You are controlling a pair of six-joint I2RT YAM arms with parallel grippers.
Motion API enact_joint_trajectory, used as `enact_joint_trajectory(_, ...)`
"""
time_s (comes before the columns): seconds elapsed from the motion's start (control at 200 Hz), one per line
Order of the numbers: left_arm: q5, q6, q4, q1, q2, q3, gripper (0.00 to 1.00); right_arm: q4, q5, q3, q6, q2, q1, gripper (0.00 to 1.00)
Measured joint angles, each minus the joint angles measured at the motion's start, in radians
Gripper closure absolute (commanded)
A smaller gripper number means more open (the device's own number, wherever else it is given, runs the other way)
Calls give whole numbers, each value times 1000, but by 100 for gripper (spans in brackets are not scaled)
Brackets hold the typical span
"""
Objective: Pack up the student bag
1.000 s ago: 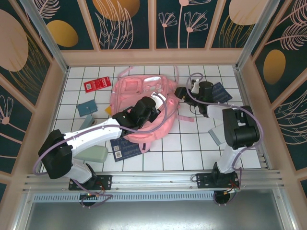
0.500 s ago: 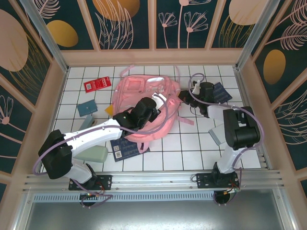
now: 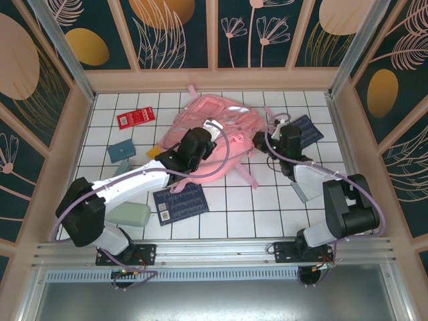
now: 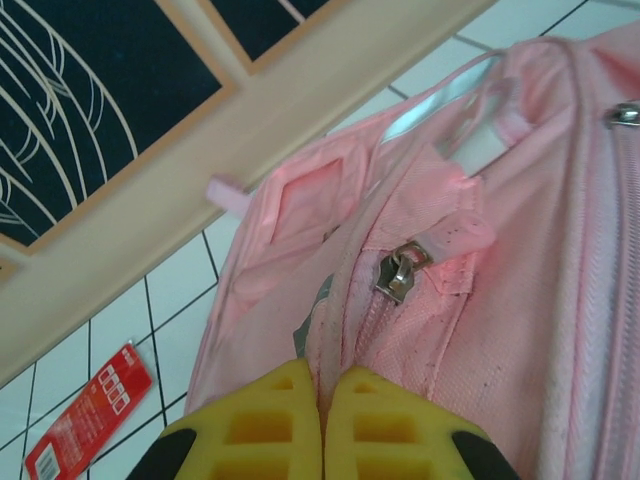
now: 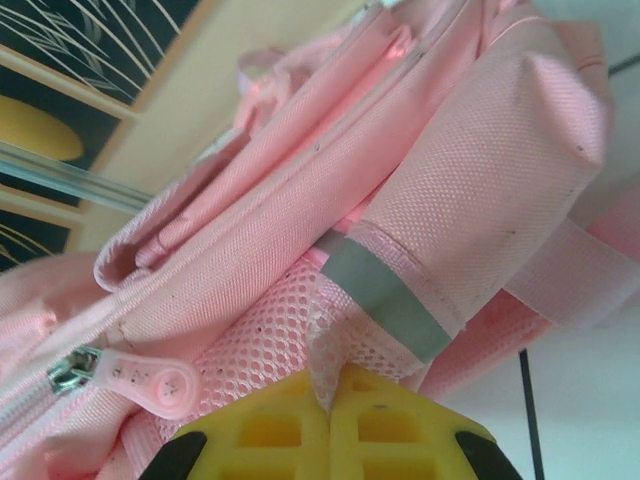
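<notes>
Pink woven student bag [image 3: 227, 119], crumpled, perhaps mesh-pocketed

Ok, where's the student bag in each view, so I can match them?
Top external: student bag, centre back of the table.
Left wrist: student bag covers the right half, above the left tool.
Right wrist: student bag across the middle, above the right tool.
Shared landmark: the pale wooden wall rail behind it.
</notes>
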Motion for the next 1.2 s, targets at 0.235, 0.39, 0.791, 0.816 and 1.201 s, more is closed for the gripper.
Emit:
enact_joint_trajectory(0.235,-4,-61,-11,5,55,0,60,-5,79,-35,-27,8,32,100)
enact_joint_trajectory(0.39,9,-134,-34,19,48,-2,48,-16,77,-35,-56,11,47,93)
enact_joint_trajectory(0.791,107,-214,-51,-121,-50,-34,50,-71,70,-20,-95,11,58,89)
enact_joint_trajectory(0.816,124,-215,-51,-121,-54,-40,50,-76,70,-18,-96,11,58,89)
enact_joint_trajectory(1.201,214,-208,-63,-137,158,-5,38,-96,43,6,-97,16,60,90)
